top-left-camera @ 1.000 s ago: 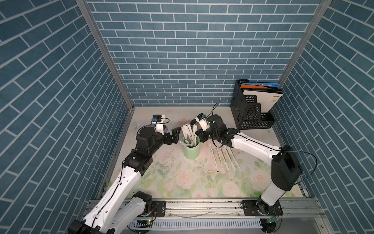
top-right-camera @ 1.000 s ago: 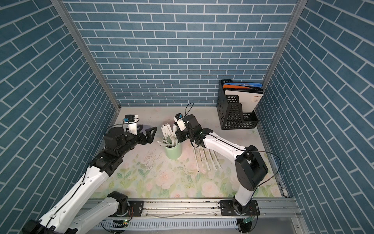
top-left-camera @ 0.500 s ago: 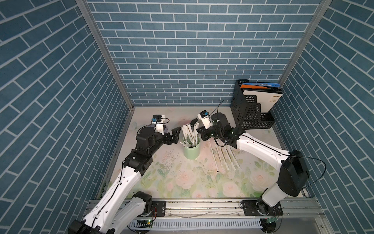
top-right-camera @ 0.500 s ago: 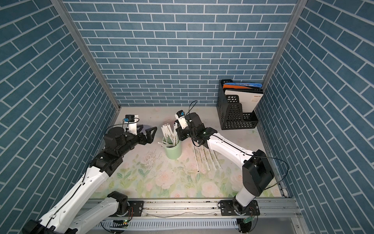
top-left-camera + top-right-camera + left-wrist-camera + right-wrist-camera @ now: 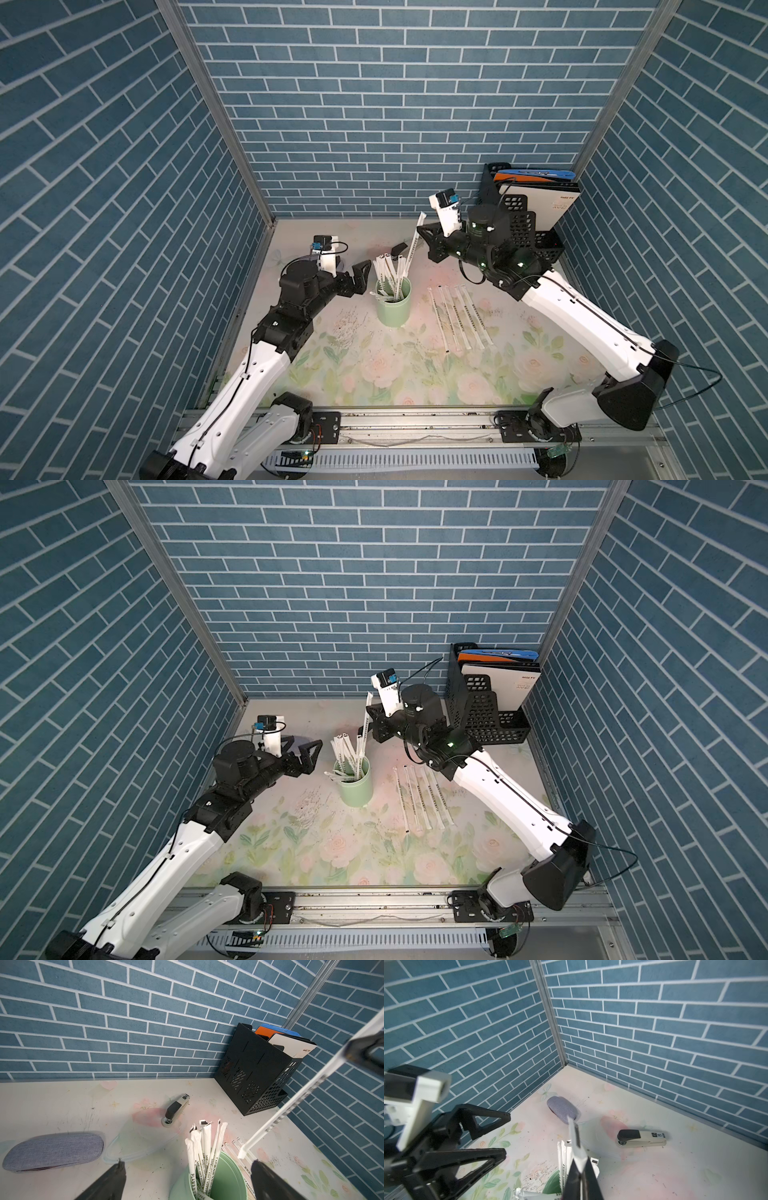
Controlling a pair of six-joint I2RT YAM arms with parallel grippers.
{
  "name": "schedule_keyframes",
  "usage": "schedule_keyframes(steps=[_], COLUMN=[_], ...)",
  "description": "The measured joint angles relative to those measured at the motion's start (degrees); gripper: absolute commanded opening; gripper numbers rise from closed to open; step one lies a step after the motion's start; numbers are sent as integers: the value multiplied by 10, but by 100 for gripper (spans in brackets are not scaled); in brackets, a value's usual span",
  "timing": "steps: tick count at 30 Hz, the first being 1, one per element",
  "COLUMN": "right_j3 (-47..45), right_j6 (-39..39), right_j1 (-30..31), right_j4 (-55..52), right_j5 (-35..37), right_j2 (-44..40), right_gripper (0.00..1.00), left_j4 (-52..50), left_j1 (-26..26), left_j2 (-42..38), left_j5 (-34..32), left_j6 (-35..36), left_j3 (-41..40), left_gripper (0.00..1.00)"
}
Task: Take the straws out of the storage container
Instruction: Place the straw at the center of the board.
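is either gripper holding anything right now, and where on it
The right gripper is shut on one straw, pinched near its upper end, with a short tip sticking out past the fingers. The left gripper is open and holds nothing.

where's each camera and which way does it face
Top views: high over the front rail, looking down toward the back wall; left arm, right arm, right gripper pinching a straw over the storage container.
Left wrist: on the left arm, facing the file holder; own open fingers show.
Right wrist: on the right arm, facing the left gripper; own shut jaws show.
Shared: both wrist views show the stapler and grey pouch.
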Motion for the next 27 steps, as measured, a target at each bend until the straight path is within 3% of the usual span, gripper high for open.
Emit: schedule_keyframes(steps=[7,13,20,27], right_j3=[127,206,180,105], right_j6=[-16,-12,3,3], right_j1=[-1,-31,-101,-151], right_j4=[-130,-277,-412,-477], right_j5=[82,150,170,179], right_j2=[0,54,122,146], right_gripper=[1,1,1,3], left_j4=[0,0,0,0], left_j1=[0,0,0,0], left_j2=[0,0,0,0], left_j5=[0,0,1,2], left_j6=[0,0,0,0], left_j3=[0,0,0,0], left_gripper=[100,100,100,100])
